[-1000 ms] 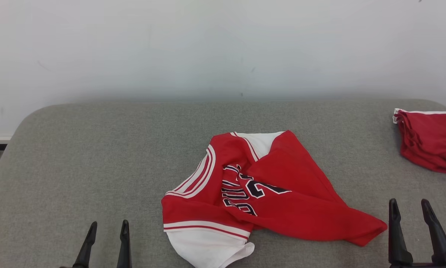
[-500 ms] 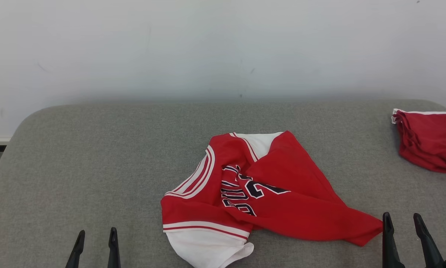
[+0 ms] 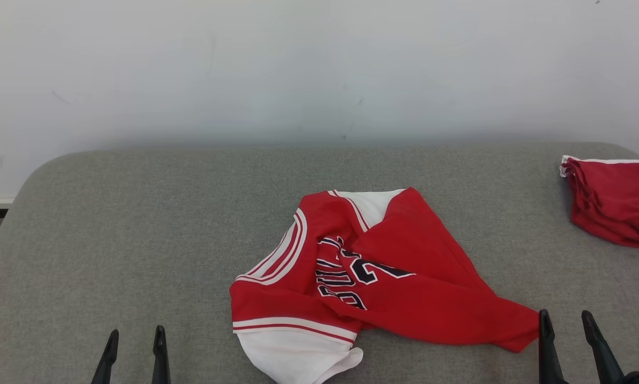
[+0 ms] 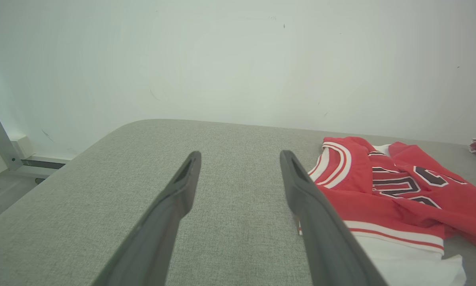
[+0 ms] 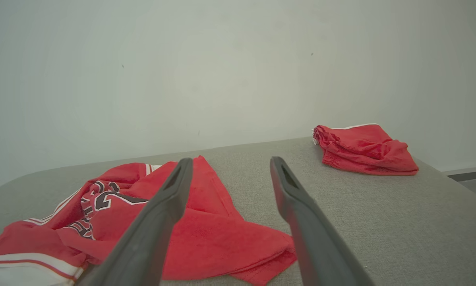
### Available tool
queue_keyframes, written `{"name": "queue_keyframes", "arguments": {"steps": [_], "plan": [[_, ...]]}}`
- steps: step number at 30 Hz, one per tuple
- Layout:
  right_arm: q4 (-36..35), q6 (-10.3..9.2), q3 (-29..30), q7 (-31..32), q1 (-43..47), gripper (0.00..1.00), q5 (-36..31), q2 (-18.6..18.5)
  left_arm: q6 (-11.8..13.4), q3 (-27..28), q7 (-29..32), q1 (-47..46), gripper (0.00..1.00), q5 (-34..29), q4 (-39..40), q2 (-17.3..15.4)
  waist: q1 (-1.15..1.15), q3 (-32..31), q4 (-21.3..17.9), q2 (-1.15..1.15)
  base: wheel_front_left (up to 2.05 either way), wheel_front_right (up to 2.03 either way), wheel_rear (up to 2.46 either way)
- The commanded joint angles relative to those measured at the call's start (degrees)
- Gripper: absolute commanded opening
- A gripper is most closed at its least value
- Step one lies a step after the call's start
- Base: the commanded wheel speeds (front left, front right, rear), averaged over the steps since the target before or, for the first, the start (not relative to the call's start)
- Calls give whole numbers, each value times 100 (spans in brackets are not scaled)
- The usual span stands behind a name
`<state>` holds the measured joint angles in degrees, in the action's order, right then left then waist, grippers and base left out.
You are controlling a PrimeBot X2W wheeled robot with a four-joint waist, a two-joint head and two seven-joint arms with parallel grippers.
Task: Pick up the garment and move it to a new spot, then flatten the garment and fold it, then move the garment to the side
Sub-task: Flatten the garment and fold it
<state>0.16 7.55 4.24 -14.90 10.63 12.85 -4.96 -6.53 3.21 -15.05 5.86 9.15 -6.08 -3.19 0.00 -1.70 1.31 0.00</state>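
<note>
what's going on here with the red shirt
A two-armed robot faces a crumpled red jersey lying on a grey padded surface. Its left end effector and right end effector are open and empty, one on each side of the jersey. Nothing is picked up yet. A second red garment sits at the far right.

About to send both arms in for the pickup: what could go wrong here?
The jersey lies crumpled with its layers folded over, so a pinch may catch one layer and lift it bunched. The open right gripper sits beside its red corner and could drag it. A second red garment lies far right; avoid setting down there.
</note>
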Motion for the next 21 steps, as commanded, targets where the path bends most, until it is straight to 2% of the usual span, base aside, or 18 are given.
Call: {"name": "queue_keyframes", "arguments": {"steps": [1,9,14,21], "plan": [[36,-15,-23,-27,-26,100,-29,-4,12,5,-17,31,100,-40,1,-1,0,-5,4,0,0,0,0],[179,-15,-68,-32,-75,100,-10,-32,-28,-152,-17,4,100,-33,-85,11,0,-21,13,0,0,0,0],[377,-15,10,29,-182,100,1,-196,-63,-782,-15,-37,100,-45,-340,20,0,32,-18,0,0,0,0],[831,-15,52,131,-521,100,17,-433,-85,-1531,-16,-299,100,327,-1168,24,0,200,-100,0,0,0,0]]}}
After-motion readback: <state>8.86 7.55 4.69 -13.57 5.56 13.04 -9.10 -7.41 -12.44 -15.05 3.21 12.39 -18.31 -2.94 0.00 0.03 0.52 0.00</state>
